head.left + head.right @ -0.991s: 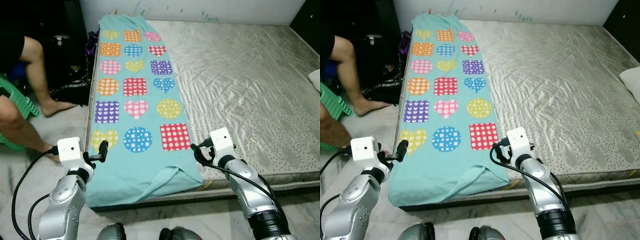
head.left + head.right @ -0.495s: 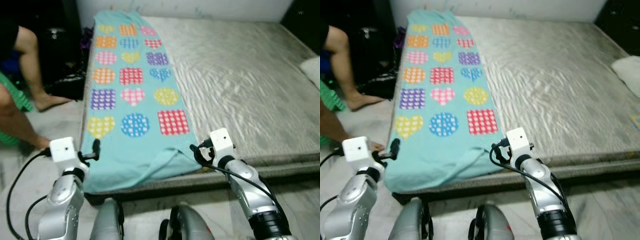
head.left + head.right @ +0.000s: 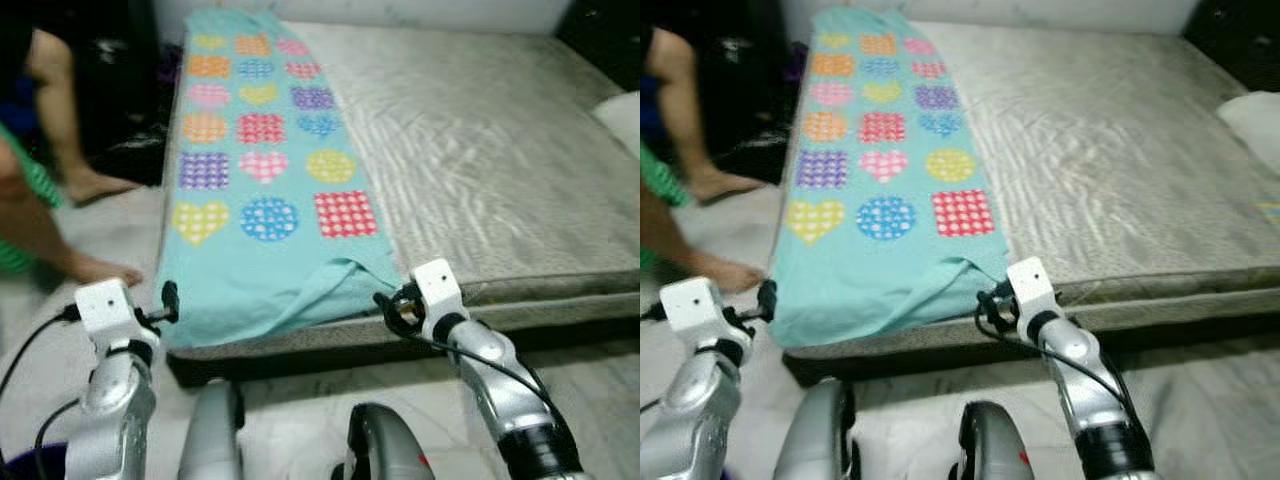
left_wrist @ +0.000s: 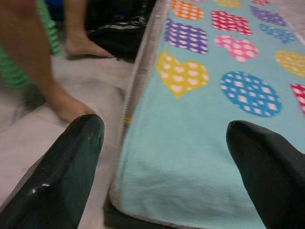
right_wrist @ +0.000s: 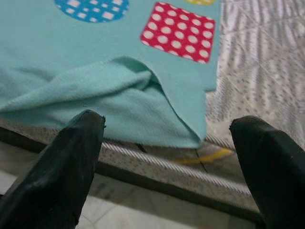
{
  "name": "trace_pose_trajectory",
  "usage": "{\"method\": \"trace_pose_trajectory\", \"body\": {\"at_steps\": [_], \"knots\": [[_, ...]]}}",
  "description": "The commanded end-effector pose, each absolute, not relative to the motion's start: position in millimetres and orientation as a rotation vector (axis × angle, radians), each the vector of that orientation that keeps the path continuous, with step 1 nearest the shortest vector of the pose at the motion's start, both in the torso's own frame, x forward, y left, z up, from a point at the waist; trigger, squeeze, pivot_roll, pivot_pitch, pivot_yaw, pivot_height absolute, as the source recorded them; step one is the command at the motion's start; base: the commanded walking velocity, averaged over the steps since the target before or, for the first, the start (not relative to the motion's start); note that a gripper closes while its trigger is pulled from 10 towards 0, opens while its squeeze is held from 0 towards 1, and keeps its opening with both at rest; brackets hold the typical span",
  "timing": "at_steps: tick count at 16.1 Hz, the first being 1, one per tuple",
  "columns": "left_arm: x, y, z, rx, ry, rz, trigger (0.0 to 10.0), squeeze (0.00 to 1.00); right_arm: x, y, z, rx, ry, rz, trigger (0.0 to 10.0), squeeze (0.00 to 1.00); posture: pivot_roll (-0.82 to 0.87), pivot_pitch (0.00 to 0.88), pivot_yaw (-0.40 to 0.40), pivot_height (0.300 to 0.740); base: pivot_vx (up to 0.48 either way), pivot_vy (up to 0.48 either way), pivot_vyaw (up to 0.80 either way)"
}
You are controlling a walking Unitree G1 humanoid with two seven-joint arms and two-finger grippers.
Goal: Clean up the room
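Observation:
A teal blanket (image 3: 265, 170) printed with coloured hearts, circles and squares lies along the left strip of a grey mattress (image 3: 480, 150). Its near end is rumpled, with a fold (image 5: 119, 81) turned over by the bed's front edge. My left gripper (image 3: 168, 302) hovers open just off the blanket's near left corner; the left wrist view shows the left gripper (image 4: 162, 129) holding nothing. My right gripper (image 3: 390, 305) is open at the blanket's near right corner, in front of the mattress edge; the right gripper (image 5: 167, 121) is empty too.
A person sits at the left, with bare legs and a foot (image 3: 100, 270) on the floor close to my left arm. A black bag (image 3: 135, 160) lies beside the bed. A white pillow (image 3: 622, 105) rests at the mattress's far right. My own legs (image 3: 215, 440) stand on the tiled floor.
The whole picture has shifted: the camera has drawn back from the bed and blurred. Both grippers now stand at the bed's front edge, still open and empty. The person's leg has shifted.

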State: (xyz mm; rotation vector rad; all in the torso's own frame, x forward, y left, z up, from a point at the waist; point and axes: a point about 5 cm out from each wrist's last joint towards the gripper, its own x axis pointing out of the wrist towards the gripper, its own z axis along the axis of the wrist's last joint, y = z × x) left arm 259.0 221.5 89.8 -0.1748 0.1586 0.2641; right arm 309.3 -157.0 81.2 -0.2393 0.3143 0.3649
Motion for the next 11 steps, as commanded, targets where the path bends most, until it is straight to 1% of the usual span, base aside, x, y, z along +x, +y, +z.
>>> {"method": "trace_pose_trajectory", "body": {"at_steps": [1,4,9,11], "knots": [[258.0,217.9,90.6,-0.183,0.157,0.254,10.0,0.00,307.1,-160.6,81.7,-0.246,0.316,0.371,10.0,0.00,-0.04,0.176,-0.110,0.585,0.000,0.000,0.00],[256.0,214.5,92.5,-0.206,0.142,0.227,10.0,0.00,306.1,-159.1,84.2,-0.222,0.302,0.386,10.0,0.00,-0.04,0.184,-0.115,0.580,0.000,0.000,0.00],[258.6,213.3,98.2,-0.227,0.109,0.201,10.0,0.00,305.3,-158.0,83.8,-0.235,0.303,0.392,10.0,0.00,-0.05,0.199,-0.107,0.580,0.000,0.000,0.00],[260.1,211.8,99.0,-0.231,0.105,0.191,10.0,0.00,304.7,-156.2,84.6,-0.243,0.292,0.404,10.0,0.00,-0.05,0.202,-0.104,0.580,0.261,0.000,0.00]]}}
